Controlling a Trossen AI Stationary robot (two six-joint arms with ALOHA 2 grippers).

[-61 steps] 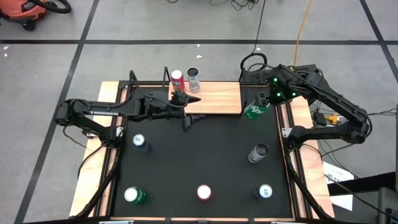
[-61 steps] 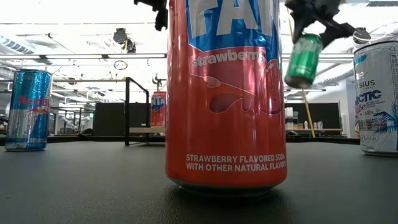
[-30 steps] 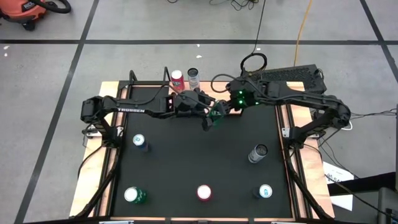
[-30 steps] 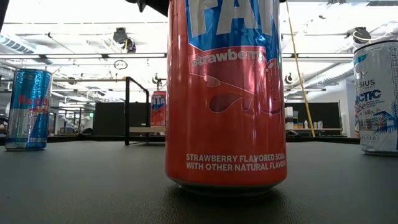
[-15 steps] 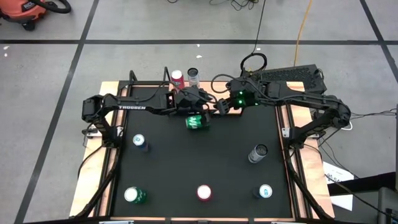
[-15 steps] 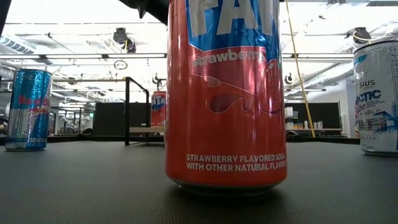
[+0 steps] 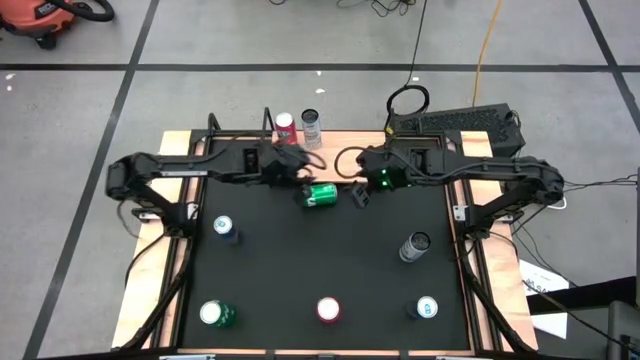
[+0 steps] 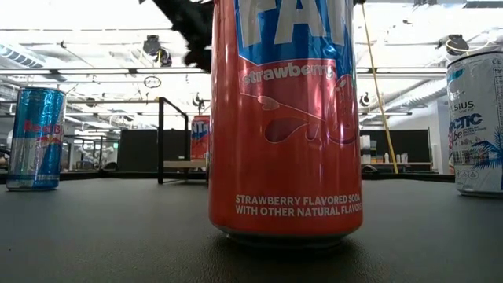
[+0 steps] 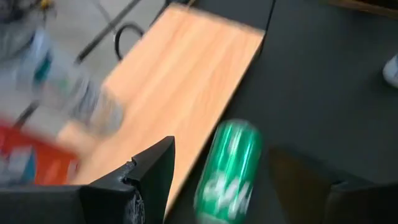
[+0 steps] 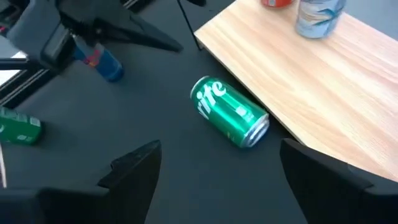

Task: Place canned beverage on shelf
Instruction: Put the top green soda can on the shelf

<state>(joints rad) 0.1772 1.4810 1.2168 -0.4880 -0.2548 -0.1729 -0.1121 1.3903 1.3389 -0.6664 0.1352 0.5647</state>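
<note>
A green can (image 7: 321, 194) lies on its side on the black tabletop (image 7: 300, 260), close by the near edge of the light wood shelf (image 7: 340, 148). It also shows in the right wrist view (image 10: 230, 112) and the left wrist view (image 9: 229, 171). My left gripper (image 7: 298, 166) is open over the shelf's near edge, just left of the can. My right gripper (image 7: 357, 193) is open just right of the can. Neither touches it. A red can (image 7: 286, 124) and a silver can (image 7: 312, 124) stand upright at the shelf's far side.
Upright cans stand on the tabletop: a blue one (image 7: 222, 227) at the left, a silver one (image 7: 416, 244) at the right, and a green one (image 7: 213, 314), a red one (image 7: 328, 309) and a white-blue one (image 7: 426, 308) along the near edge. The red one fills the low view (image 8: 287, 118).
The green can, held up between the two grippers a second ago, has fallen and now lies on its side on the tabletop by the shelf's near edge. My left gripper has drawn back toward the table's left edge. My right gripper has moved slightly toward the near edge.
</note>
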